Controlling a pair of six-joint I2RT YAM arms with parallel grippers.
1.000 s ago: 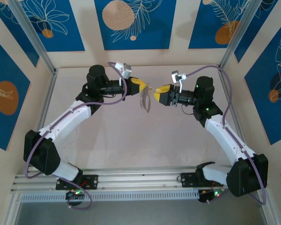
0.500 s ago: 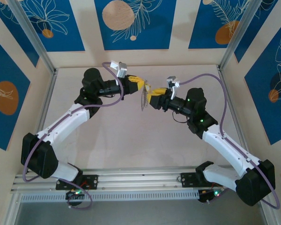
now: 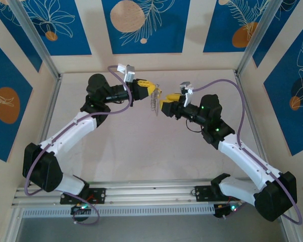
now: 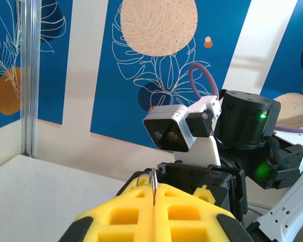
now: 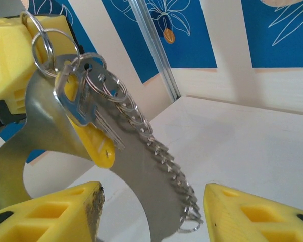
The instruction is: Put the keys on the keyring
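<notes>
Left gripper is clamped on the keyring, dangling mid-air. Right gripper is at its 3 o'clock, jaws spread. Key hangs off the keyring.

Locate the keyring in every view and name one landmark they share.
Top external: keyring hangs mid-frame, just below the left gripper.
Left wrist: one thin loop of it pokes up from the shut yellow jaws, bottom centre.
Right wrist: it sweeps from upper left to bottom centre.
Shared landmark: the left gripper pinching its top ring.
</notes>
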